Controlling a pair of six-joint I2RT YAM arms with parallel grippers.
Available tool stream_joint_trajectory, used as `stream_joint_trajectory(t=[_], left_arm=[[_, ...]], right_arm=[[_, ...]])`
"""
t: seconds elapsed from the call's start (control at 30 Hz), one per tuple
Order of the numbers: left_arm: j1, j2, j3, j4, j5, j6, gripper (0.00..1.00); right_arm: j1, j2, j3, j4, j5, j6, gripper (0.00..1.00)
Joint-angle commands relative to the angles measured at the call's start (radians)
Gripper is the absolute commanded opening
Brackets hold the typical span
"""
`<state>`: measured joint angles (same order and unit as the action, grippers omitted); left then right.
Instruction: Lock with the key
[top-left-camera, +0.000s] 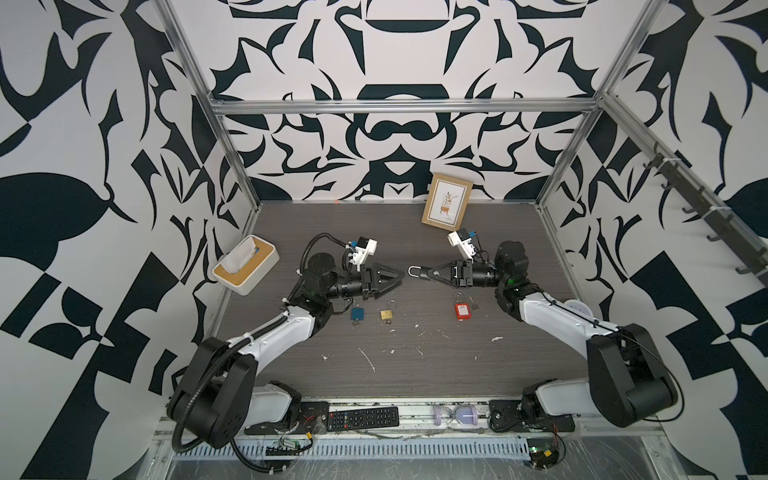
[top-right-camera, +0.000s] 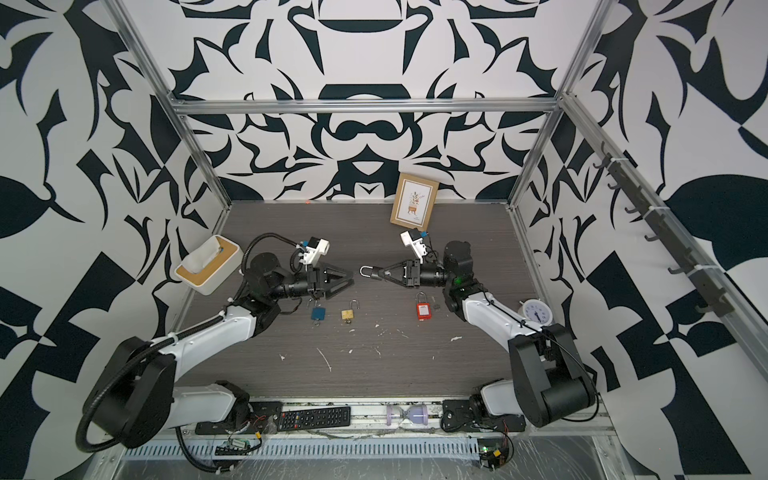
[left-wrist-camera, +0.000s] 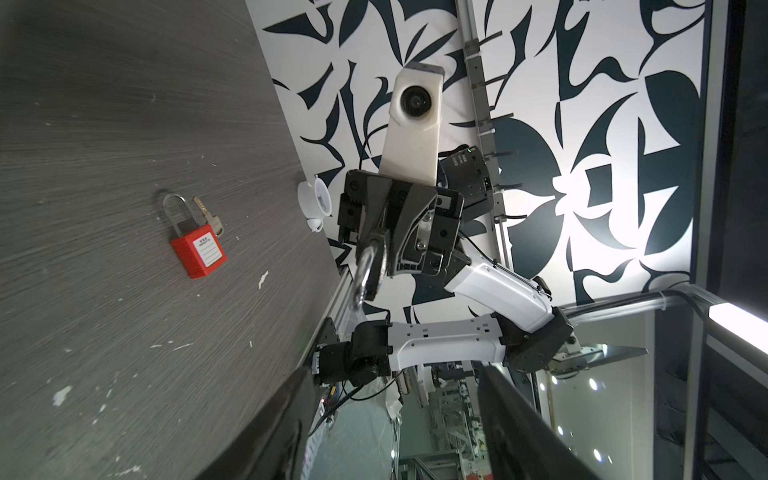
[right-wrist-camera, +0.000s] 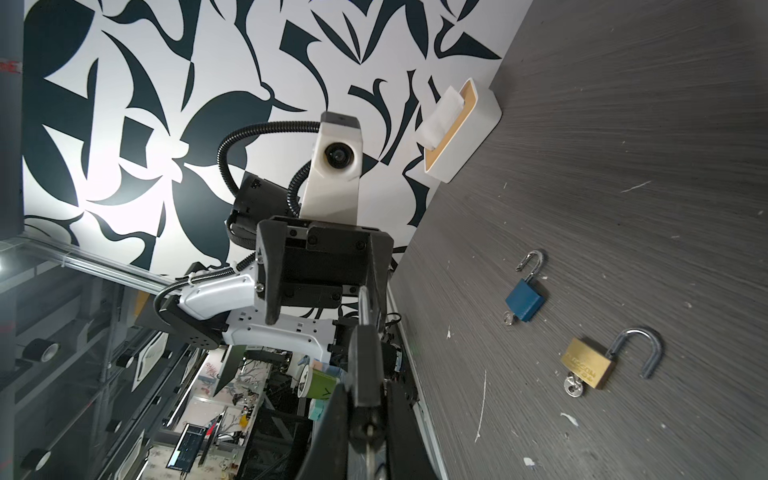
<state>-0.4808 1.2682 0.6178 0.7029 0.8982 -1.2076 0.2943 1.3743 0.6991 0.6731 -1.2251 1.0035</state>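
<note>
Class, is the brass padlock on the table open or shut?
Open. On the brass padlock, one end of its shackle stands free, clear of the body.

Dark padlock (left-wrist-camera: 364, 270), mid-air in right claw (top-left-camera: 424, 274)

Surface: dark grey wood-grain tabletop (top-left-camera: 415, 374), marked with white flecks (top-left-camera: 368, 359) across the lower middle.

Left edge: white tissue box (top-left-camera: 245, 264) with a tan top.

Upper right of centre: picture frame (top-left-camera: 447, 202), foot on the surface, standing against the back wall.

Centre, side by side but apart: blue padlock (top-left-camera: 357, 313) and brass padlock (top-left-camera: 387, 312). Both shackles are open. Blue-lock key (right-wrist-camera: 508, 318) and brass-lock key (right-wrist-camera: 573, 386) sit in their bases.

Right of centre: red padlock (top-left-camera: 460, 309), with a loose key (left-wrist-camera: 208, 216) just beside it.

Right edge: what appears to be a white clock (top-right-camera: 536, 312).
</note>
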Motion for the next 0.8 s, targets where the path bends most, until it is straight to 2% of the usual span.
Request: stream_joint_trajectory(t=[0.0,0.23,0.43,0.77], left_arm=[[0.004,-0.064,0.021,-0.255,-0.036,0.206,0.67],[0.004,-0.068,0.06,-0.354,-0.063,0.336,0.64],[0.004,-0.058,0.075,-0.361,-0.097,0.359,0.51],[-0.008,-0.007,0.12,-0.362,-0.117,0.369,0.42]], right_arm=[[0.001,-0.02,0.063,-0.025,-0.068,0.004,0.0],[0.009,0.018,0.073,-0.022,-0.102,0.034,0.0],[0.014,0.031,0.067,-0.012,-0.101,0.043,0.0],[0.022,0.047,0.056,-0.007,-0.113,0.03,0.0]])
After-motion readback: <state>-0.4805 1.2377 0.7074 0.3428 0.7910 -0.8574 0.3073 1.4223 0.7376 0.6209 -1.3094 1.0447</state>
